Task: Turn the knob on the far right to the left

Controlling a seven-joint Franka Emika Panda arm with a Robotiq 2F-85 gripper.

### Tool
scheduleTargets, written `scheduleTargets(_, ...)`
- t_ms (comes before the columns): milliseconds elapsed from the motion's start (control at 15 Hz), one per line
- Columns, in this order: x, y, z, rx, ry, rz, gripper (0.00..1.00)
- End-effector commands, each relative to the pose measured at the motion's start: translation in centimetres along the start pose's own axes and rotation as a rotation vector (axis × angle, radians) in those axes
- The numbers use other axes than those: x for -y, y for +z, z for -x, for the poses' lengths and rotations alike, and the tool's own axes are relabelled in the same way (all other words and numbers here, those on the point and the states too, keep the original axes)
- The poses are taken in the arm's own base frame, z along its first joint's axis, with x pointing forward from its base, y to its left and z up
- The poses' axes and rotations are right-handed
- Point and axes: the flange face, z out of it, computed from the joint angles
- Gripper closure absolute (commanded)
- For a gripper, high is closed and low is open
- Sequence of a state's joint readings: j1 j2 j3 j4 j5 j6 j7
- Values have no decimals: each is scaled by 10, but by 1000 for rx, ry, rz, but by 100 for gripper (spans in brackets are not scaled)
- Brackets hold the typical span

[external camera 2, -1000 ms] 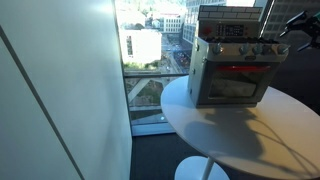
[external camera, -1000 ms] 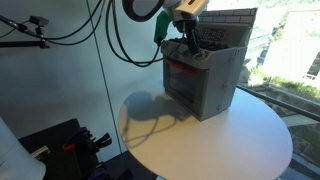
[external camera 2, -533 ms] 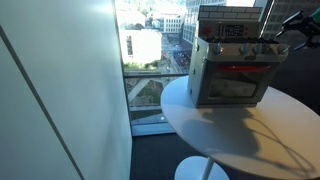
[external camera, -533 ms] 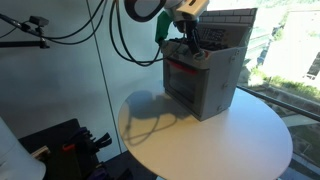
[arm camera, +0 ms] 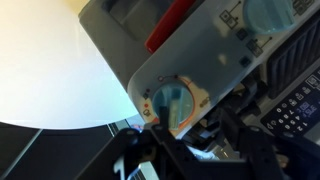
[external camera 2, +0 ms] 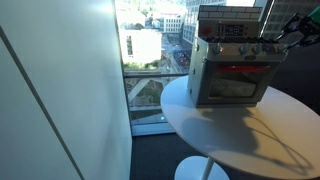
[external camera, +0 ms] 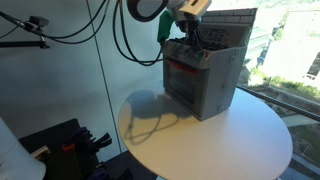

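Observation:
A grey toy oven (external camera: 207, 80) with a red-handled door stands on a round white table (external camera: 200, 140); both exterior views show it (external camera 2: 232, 75). A row of knobs runs along its top front panel (external camera 2: 240, 48). My gripper (external camera: 186, 42) is at the end of that row, also seen against the oven's right edge (external camera 2: 274, 42). In the wrist view a teal knob (arm camera: 172, 100) on a white dial sits just beyond my gripper (arm camera: 190, 135). The dark fingers (arm camera: 150, 140) stand apart and blurred, not closed on the knob.
The table's edge (external camera 2: 200, 140) is close to a floor-to-ceiling window over a street far below. A pale wall panel (external camera 2: 60, 90) stands nearby. Black equipment (external camera: 60, 145) sits on the floor beside the table. Cables (external camera: 130, 40) hang from the arm.
The arm has shifted slightly down and away at the oven's knob row. The oven and table have not moved.

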State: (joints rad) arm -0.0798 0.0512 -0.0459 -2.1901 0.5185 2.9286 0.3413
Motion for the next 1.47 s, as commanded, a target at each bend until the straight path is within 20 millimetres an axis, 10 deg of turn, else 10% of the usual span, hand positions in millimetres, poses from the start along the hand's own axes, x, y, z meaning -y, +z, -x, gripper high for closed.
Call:
scheduleTargets(0, 4, 2, -9, -16, 0, -19, 72)
scheduleTargets(333, -7, 4, -13, -19, 12, -9, 99)
scheduleTargets(1400, -13, -7, -6, 27, -207, 83, 95)
